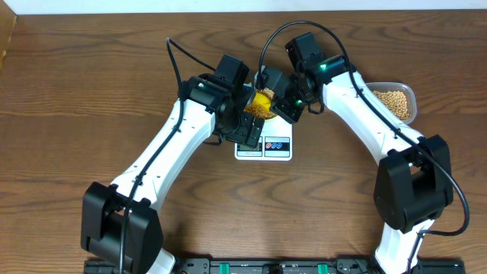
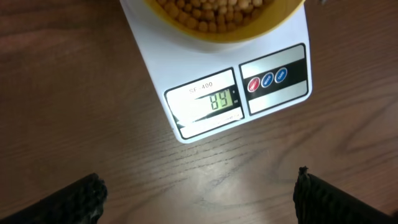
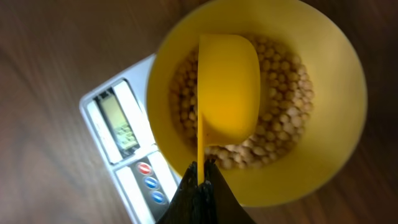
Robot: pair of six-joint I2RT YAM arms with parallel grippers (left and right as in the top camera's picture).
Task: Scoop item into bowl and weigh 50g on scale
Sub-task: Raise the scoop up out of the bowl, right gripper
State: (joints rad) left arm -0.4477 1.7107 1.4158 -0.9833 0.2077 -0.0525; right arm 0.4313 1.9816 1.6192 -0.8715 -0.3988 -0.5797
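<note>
A white scale (image 2: 211, 68) sits mid-table, and its display (image 2: 221, 101) reads 89. On its platform stands the yellow bowl (image 3: 323, 130), filled with tan beans (image 3: 286, 93). My right gripper (image 3: 200, 177) is shut on the thin handle of a bright yellow scoop (image 3: 227, 87). The scoop's cup hangs over the beans in the bowl, and no beans show on it. My left gripper (image 2: 199, 200) hovers open over bare wood in front of the scale, with nothing between its fingers (image 2: 68, 202). Overhead, both grippers crowd the bowl (image 1: 261, 105): the left gripper (image 1: 247, 135) and the right gripper (image 1: 280, 103).
A clear plastic tub (image 1: 396, 103) holding more beans stands at the right, behind the right arm. The scale's red and blue buttons (image 2: 267, 79) face the front. Bare wooden table surrounds the scale (image 1: 274, 146).
</note>
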